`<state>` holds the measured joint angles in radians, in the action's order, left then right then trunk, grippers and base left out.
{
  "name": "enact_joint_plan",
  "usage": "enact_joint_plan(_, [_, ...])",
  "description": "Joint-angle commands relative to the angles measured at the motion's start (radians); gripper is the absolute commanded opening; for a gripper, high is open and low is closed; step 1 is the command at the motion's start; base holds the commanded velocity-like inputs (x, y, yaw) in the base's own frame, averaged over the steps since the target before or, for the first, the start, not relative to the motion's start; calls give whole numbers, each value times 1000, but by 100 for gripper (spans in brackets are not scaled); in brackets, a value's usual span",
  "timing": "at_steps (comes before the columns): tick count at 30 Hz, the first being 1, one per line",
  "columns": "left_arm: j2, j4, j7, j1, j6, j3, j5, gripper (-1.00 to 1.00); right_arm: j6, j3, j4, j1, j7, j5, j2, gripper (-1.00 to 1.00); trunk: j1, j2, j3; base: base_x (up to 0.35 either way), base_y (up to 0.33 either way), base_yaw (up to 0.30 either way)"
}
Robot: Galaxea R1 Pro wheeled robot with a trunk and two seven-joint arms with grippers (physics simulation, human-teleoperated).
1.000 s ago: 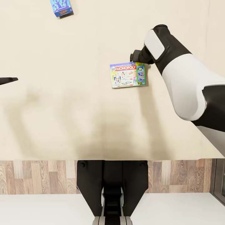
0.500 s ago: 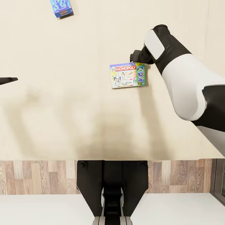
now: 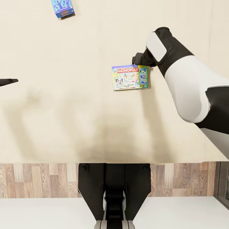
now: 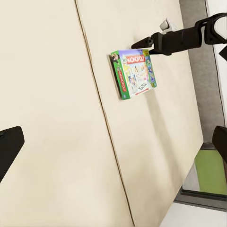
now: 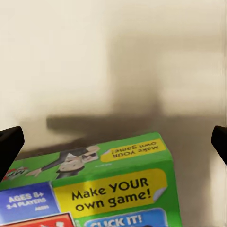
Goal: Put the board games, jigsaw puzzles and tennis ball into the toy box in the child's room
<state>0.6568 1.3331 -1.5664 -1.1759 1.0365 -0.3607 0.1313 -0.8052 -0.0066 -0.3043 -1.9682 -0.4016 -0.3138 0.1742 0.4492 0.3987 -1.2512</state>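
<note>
Bright, even light — soft blurred shadows on the bed (image 3: 63, 121); right-wrist close-up slightly soft.

Two board games (image 3: 130, 77) (image 3: 62, 8) well apart on the bed (image 3: 79, 121)

A white Monopoly board game (image 3: 129, 77) with multicoloured edges lies flat on the cream mattress of the bed (image 3: 63, 121), right of the head view's centre, its printed face up and its red title band along the top edge. In the left wrist view the same box (image 4: 134, 73) shows a green side (its thickness is plain there). A small teal-blue board game (image 3: 62, 7) lies at the head view's upper left, well apart, slightly turned, partly cut by the frame.
</note>
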Motion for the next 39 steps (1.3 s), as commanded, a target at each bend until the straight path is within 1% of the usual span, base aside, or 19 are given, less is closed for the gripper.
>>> enact_joint_plan(1, [0, 0, -4, 0, 11, 0, -1, 100, -2, -3, 2, 0, -10, -14, 0, 100, 1, 1, -1, 0, 0, 0])
enact_joint_plan(10, [1, 0, -4, 0, 11, 0, -1, 100, -5, -3, 14, -1, -10, -14, 0, 100, 1, 1, -1, 0, 0, 0])
enact_joint_plan(19, [1, 0, -4, -1, 11, 0, -1, 100, -23, -3, 14, 0, -10, -14, 0, 100, 1, 1, -1, 0, 0, 0])
enact_joint_plan(27, [1, 0, -4, -1, 11, 0, -1, 100, -25, -3, 14, -1, -10, -13, 0, 100, 1, 1, 7, 0, 0, 0])
enact_joint_plan(39, [1, 0, -4, -1, 11, 0, -1, 100, -25, -3, 14, -1, -10, -14, 0, 100, 1, 1, 10, 0, 0, 0])
